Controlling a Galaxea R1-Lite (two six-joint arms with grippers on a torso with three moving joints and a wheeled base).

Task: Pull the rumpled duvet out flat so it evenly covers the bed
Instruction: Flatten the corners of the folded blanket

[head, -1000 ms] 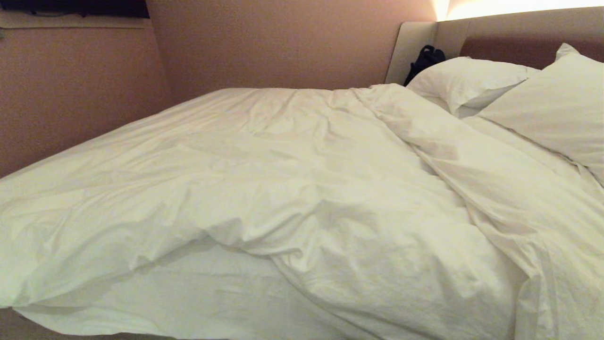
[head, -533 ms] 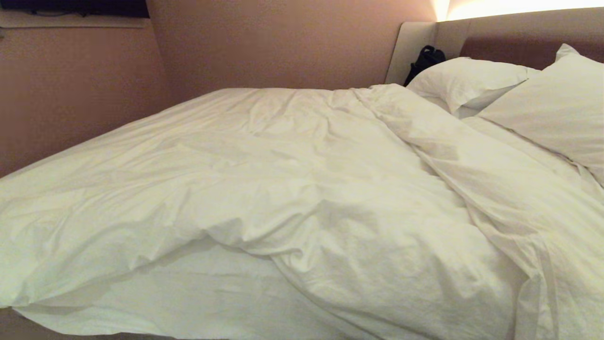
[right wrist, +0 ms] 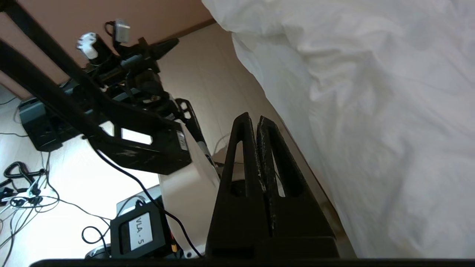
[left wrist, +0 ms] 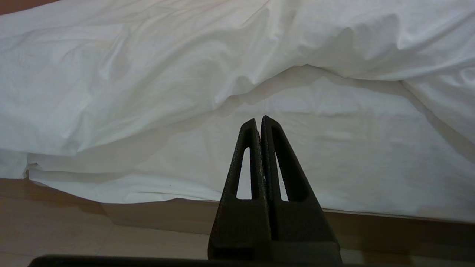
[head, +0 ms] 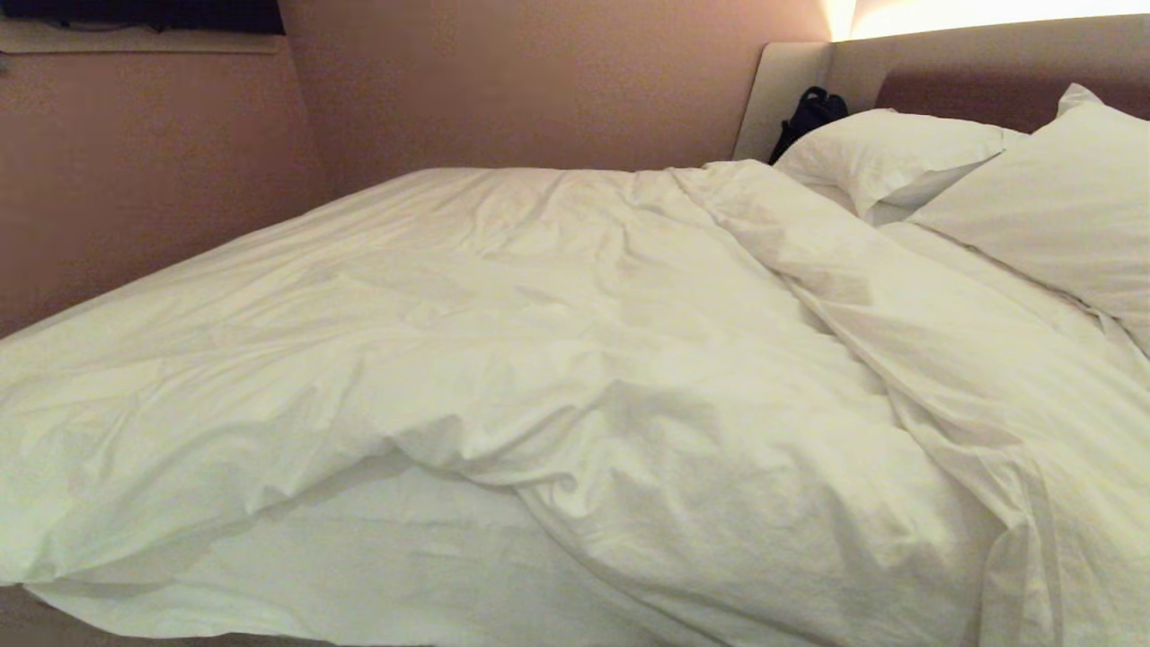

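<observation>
Duvet: thick, creased, white; spread over most of the bed, bunched into a diagonal ridge running from the far side toward the near right corner. Near edge lifted and folded back at the near left, exposing a strip of flat white mattress sheet beneath. Right portion draped over the bed's near side, as seen hanging beside the right end effector in the right wrist view.

Two white pillows at the head of the bed, beyond the duvet's ridge, propped against the padded headboard. Small black bag wedged between the farther pillow and the headboard's pale side panel.

Left end effector: fingers pressed together, holding nothing; aimed at the exposed sheet just below the duvet's folded-back edge, apart from the fabric, above the wooden floor at the bed's near side.

Right end effector: fingers likewise pressed together, gripping nothing; held low beside the bed, with the hanging duvet just to one side and not touching it. On its other side, black robot structure, a labelled black box and loose cables on the floor.

Neither end effector visible in the head view. Pinkish wall beyond the far side of the bed.
</observation>
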